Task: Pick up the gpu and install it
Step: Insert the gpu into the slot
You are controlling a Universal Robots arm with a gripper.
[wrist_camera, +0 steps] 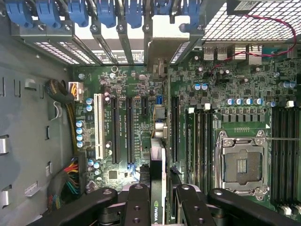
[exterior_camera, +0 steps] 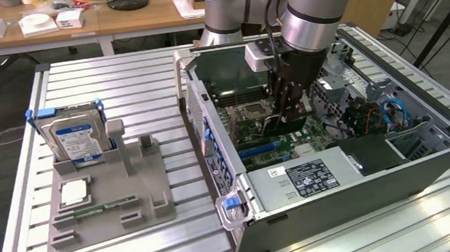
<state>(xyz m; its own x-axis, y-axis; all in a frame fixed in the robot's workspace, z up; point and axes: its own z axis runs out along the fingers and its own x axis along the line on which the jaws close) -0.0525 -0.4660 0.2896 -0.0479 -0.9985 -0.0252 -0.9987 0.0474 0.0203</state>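
The gpu (wrist_camera: 157, 162) shows edge-on as a slim card with a green-lettered label, held upright over the motherboard's black expansion slots (wrist_camera: 115, 129). Its silvery bracket end (wrist_camera: 162, 44) reaches toward the slot openings at the case's rear wall. My gripper (wrist_camera: 160, 200) is shut on the card, one black finger (wrist_camera: 138, 205) on each side of it. In the exterior view the gripper (exterior_camera: 291, 111) reaches down into the open computer case (exterior_camera: 209, 133), with the gpu (exterior_camera: 272, 125) low over the board. Whether the card sits in a slot I cannot tell.
A grey fixture (exterior_camera: 109, 197) on the exterior view's left holds an upright hard drive (exterior_camera: 75, 139), a processor (exterior_camera: 76, 192) and a memory stick (exterior_camera: 102, 208). Inside the case are the power supply (exterior_camera: 311, 176), the processor socket (wrist_camera: 242, 165), memory slots (wrist_camera: 282, 141) and cable bundles (wrist_camera: 70, 181).
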